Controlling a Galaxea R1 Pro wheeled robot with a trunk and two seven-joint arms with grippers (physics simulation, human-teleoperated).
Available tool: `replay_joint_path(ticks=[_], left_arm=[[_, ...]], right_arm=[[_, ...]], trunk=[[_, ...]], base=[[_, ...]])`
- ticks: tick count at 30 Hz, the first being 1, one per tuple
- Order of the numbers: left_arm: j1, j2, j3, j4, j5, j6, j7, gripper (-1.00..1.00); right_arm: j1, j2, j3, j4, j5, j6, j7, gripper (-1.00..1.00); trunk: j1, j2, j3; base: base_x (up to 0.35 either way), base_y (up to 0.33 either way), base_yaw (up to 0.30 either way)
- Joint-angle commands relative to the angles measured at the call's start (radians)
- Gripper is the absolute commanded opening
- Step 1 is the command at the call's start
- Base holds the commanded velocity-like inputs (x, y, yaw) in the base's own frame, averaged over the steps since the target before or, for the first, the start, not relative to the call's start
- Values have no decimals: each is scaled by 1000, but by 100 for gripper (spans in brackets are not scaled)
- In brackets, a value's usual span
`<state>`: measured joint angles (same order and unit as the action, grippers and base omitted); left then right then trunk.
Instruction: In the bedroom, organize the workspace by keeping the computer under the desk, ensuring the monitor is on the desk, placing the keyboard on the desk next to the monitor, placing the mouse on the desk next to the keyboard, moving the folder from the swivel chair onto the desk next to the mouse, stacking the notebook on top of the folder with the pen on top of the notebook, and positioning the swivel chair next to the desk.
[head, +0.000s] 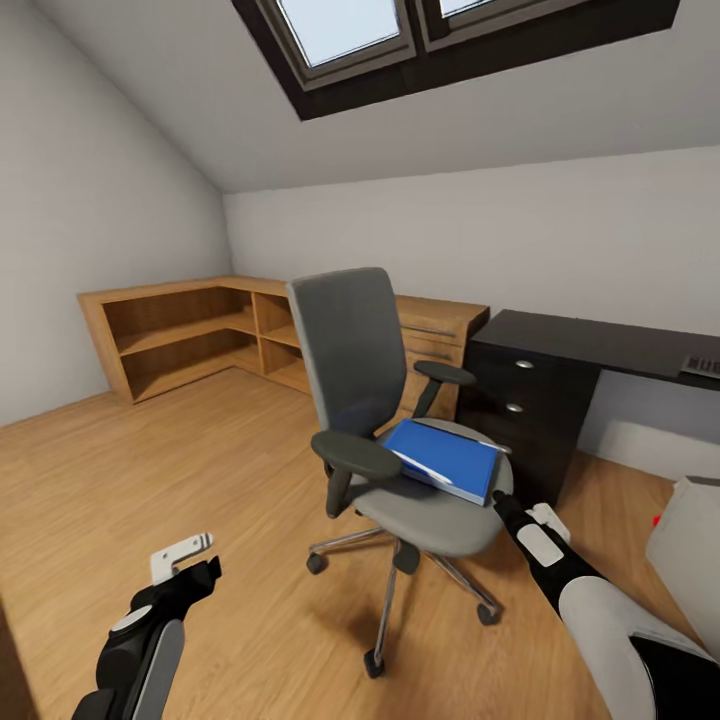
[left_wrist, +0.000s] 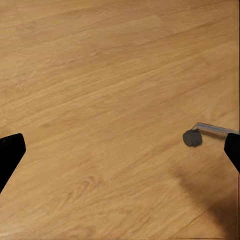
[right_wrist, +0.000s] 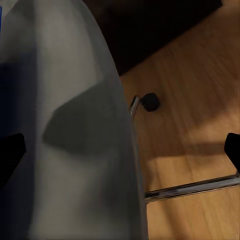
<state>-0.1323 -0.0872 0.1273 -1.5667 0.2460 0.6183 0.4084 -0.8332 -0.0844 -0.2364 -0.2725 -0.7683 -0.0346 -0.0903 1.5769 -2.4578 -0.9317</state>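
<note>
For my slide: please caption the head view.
Right gripper reaches toward blue folder on swivel chair.

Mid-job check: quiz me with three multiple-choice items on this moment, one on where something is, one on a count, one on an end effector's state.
1. Where does the blue folder lie?
A. on the swivel chair's seat
B. on the black desk
C. on the floor

2. How many round silver knobs show on the desk drawers in the head view?
A. none
B. two
C. five

3. How is the right end effector?
A. shut on the folder
B. open, beside the seat edge
C. shut on an armrest

Answers:
1 A, the folder rests on the grey seat of the swivel chair.
2 B, two knobs show on the drawer fronts.
3 B, the right wrist view shows its fingertips wide apart, holding nothing, over the seat edge.
</note>
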Motion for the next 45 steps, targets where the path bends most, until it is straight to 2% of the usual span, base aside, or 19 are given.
replay_joint_path(ticks=[1,4,15,24,30,42,43,45], left_arm=[[-1,0,-8,-1,10,3,8,100],[-1,0,-24,0,9,3,9,100],[-1,0,-26,2,9,3,9,100],[-1,0,-28,3,9,4,9,100],[-1,0,-28,4,9,5,9,100],[-1,0,-40,25,9,6,9,100],[-1,0,-40,25,9,6,9,100],[-1,-1,-41,25,8,6,9,100]], right_arm=[[0,0,8,15,-17,-3,-3,100],[0,0,8,15,-17,-2,-3,100],[0,0,8,15,-17,-3,-3,100],[0,0,8,15,-17,-3,-3,100],[0,0,7,15,-17,-4,-3,100],[0,2,8,17,-17,-4,-1,100],[0,7,8,17,-17,-4,5,100],[0,33,9,24,-15,-6,48,100]], trunk=[[0,0,-1],[0,0,-1],[0,0,-1],[0,0,-1],[0,0,-1],[0,0,-1],[0,0,-1],[0,0,-1]], base=[[80,0,7],[199,0,3],[317,0,14],[181,0,223],[-51,0,156],[-314,-38,7],[-315,-72,0],[-130,-25,0]])
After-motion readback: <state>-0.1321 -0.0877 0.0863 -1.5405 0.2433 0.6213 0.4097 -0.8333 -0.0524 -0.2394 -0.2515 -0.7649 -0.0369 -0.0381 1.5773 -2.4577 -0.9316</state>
